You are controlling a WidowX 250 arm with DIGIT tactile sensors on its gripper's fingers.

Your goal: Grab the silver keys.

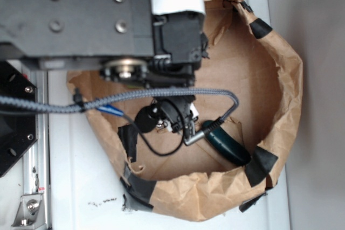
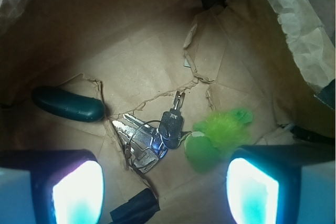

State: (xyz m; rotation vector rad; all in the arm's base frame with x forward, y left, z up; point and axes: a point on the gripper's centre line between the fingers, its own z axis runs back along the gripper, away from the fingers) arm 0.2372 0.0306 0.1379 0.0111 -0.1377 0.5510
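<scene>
We see the silver keys (image 2: 149,137) flat on the paper bag (image 2: 157,51) floor, touching the fuzzy green toy (image 2: 218,135) | jaws spread wide, empty, above | we judge them hard, slippery, loosely jointed; pinch the overlapped blades.

I saw shiny silver keys (image 2: 140,142), one with a dark grey head, a fuzzy bright green toy (image 2: 218,137), a dark green case (image 2: 67,104), plain brown paper bag (image 2: 147,56).
</scene>
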